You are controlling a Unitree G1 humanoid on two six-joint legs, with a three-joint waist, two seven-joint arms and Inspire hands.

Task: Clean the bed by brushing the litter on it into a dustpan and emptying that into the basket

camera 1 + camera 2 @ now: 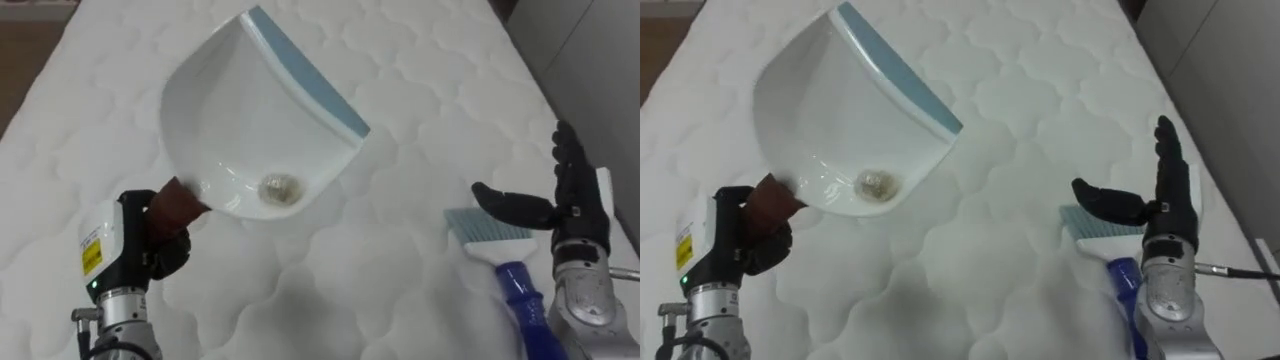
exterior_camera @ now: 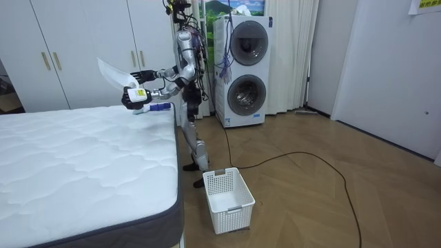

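Left hand (image 1: pixel 166 242) clamps raised white blue-lipped plastic dustpan (image 1: pixel 250 120), grey debris (image 1: pixel 278 188) collected; right hand (image 1: pixel 575 208) spread above blue-handled brush (image 1: pixel 500 255). I judge emptying remains.

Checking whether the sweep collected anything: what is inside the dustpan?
A small brownish clump of debris sits low in the white dustpan, near its handle; the rest of the pan looks bare. The left hand wraps the handle, hiding most of it.
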